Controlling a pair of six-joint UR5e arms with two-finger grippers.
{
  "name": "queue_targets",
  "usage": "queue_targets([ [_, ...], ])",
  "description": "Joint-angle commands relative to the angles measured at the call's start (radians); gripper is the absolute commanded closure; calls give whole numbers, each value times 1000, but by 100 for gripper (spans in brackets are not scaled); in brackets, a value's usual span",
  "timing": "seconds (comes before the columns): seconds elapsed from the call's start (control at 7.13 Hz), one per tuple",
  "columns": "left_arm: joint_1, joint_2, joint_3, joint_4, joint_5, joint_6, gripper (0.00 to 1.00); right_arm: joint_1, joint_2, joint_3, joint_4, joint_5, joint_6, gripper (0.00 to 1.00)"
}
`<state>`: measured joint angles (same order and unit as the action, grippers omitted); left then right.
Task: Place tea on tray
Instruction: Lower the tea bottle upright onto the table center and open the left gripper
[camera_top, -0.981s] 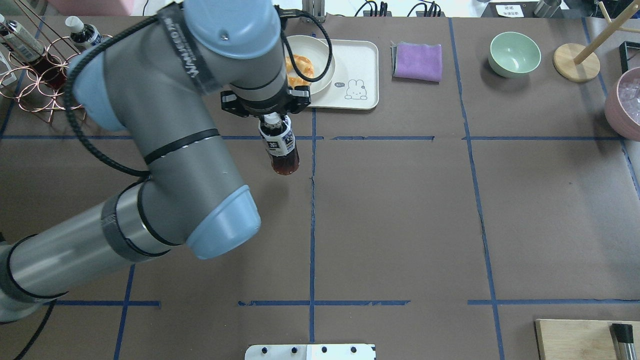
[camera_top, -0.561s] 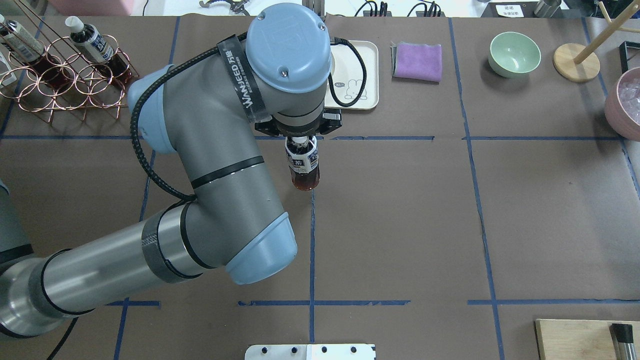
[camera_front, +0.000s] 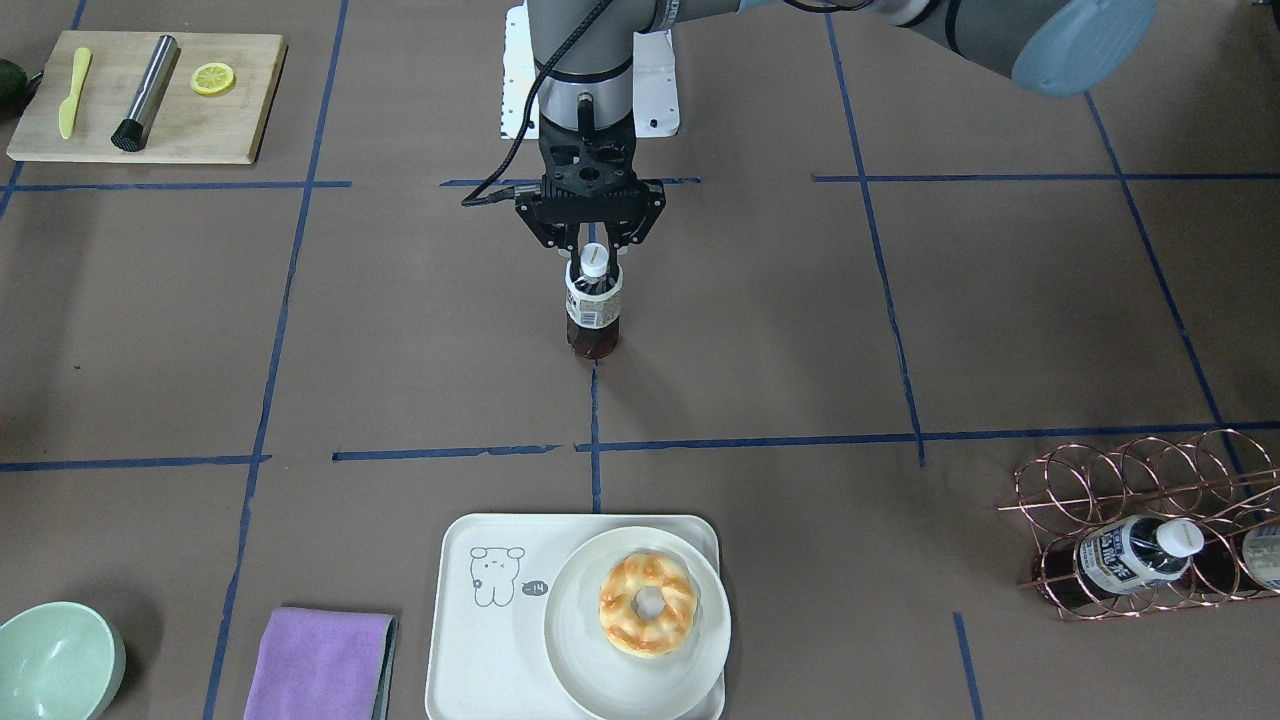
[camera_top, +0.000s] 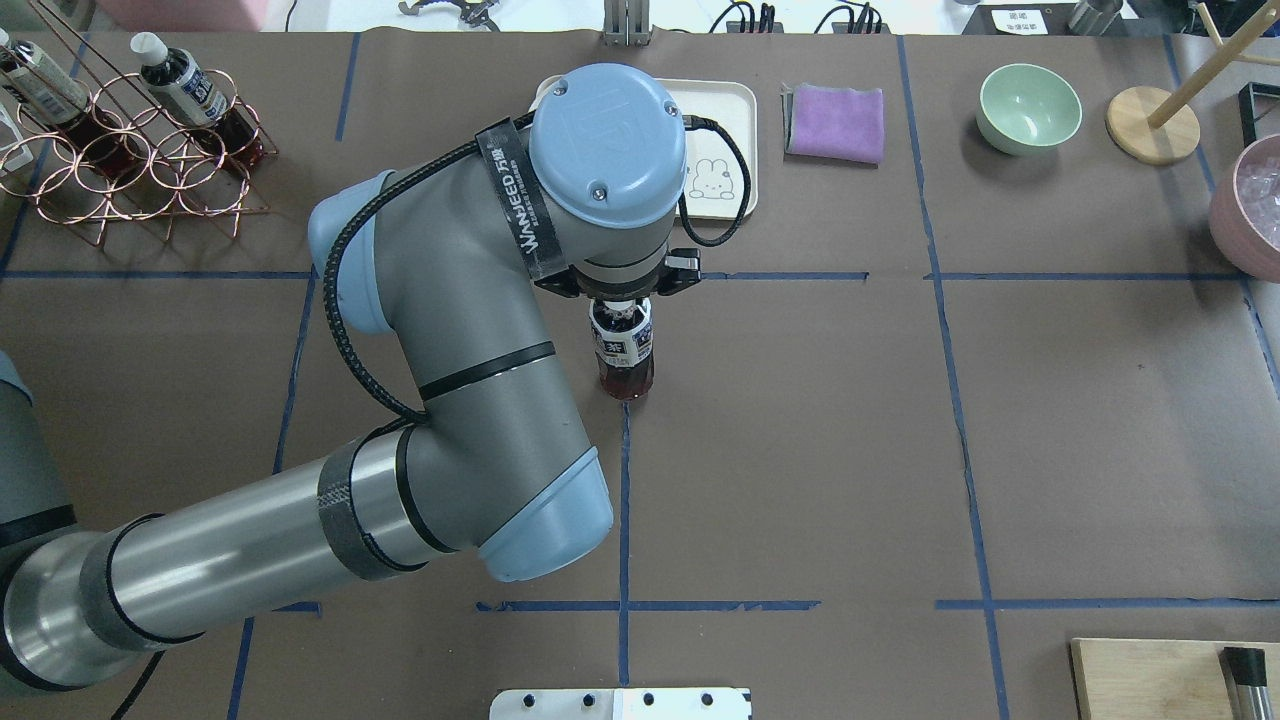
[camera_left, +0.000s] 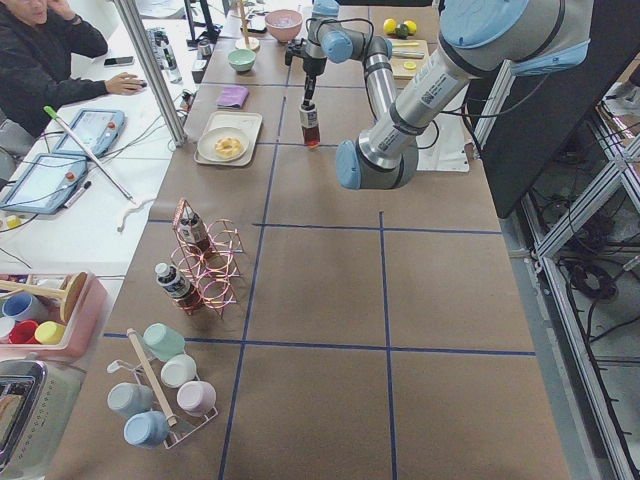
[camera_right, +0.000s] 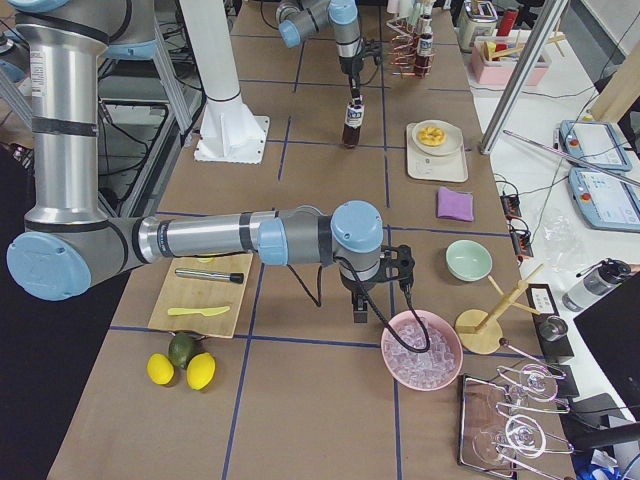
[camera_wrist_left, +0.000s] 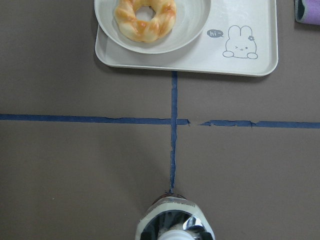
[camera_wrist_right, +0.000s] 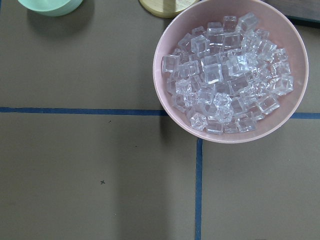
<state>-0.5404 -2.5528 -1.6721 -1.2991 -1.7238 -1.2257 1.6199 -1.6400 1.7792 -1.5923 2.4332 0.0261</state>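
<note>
My left gripper (camera_front: 594, 252) is shut on the neck of the tea bottle (camera_front: 594, 312), just under its white cap. The bottle hangs upright, low over the brown table. It also shows in the overhead view (camera_top: 624, 352) and at the bottom of the left wrist view (camera_wrist_left: 172, 226). The cream tray (camera_front: 490, 640) with the cartoon animal lies beyond the bottle, at the table's far side (camera_top: 716, 118) (camera_wrist_left: 250, 56). My right gripper (camera_right: 359, 312) hovers beside a pink bowl, and I cannot tell whether it is open.
A round white plate (camera_front: 580, 660) with a doughnut (camera_front: 648, 604) covers half of the tray. A purple cloth (camera_top: 836, 122) and a green bowl (camera_top: 1029, 108) lie right of it. A copper rack (camera_top: 130, 170) holds more bottles. A pink bowl of ice (camera_wrist_right: 231, 70) lies under the right wrist.
My left arm has carried the bottle to the right and nearer to the robot, along the tray's near edge. The gripper has stayed shut on the bottle.
</note>
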Motion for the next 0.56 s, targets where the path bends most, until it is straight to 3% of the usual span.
queue_targets([
  [0.0, 0, 5, 2, -6, 1, 0, 39, 0, 0, -1, 0, 0, -2, 0],
  [0.14, 0, 14, -6, -6, 27, 0, 0, 0, 0, -1, 0, 0, -2, 0],
  [0.42, 0, 17, -14, -3, 56, -3, 0, 0, -1, 0, -1, 1, 0, 0],
])
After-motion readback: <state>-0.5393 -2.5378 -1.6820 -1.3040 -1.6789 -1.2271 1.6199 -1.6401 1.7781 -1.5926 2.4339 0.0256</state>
